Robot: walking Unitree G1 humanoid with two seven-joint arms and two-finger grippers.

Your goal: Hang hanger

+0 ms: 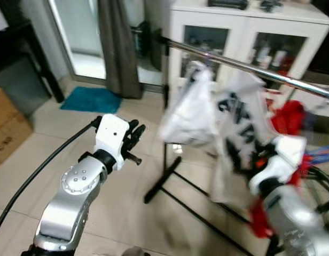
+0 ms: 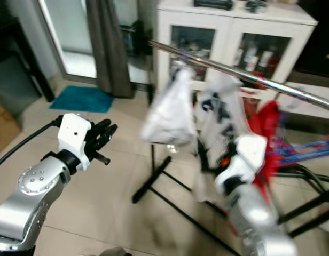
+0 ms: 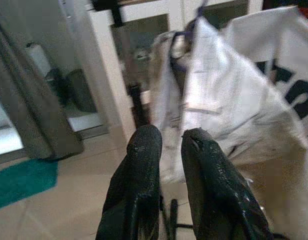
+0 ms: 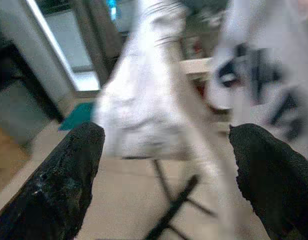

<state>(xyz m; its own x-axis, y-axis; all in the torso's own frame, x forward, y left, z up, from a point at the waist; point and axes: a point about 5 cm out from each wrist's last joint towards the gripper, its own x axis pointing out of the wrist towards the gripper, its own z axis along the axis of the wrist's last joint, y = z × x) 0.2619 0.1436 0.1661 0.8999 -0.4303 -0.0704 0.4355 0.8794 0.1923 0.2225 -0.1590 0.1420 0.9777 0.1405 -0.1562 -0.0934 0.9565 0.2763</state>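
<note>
Nearest you, the left hand [image 1: 133, 140] is raised over the tiled floor [image 1: 57, 128], its two black fingers [image 3: 139, 190] nearly together and holding nothing. Past it a white garment [image 1: 192, 109] hangs from the metal rail [image 1: 244, 66] on a hanger you can barely make out at its top, beside a white shirt with dark letters [image 1: 242, 120]. On your right, the right hand [image 4: 164, 165] has its fingers [image 4: 64, 175] spread wide, empty, facing the garment.

white garment [image 1: 192, 109] hanging on rail [image 1: 244, 66] | left end effector [image 1: 133, 140] raised beside it
</note>
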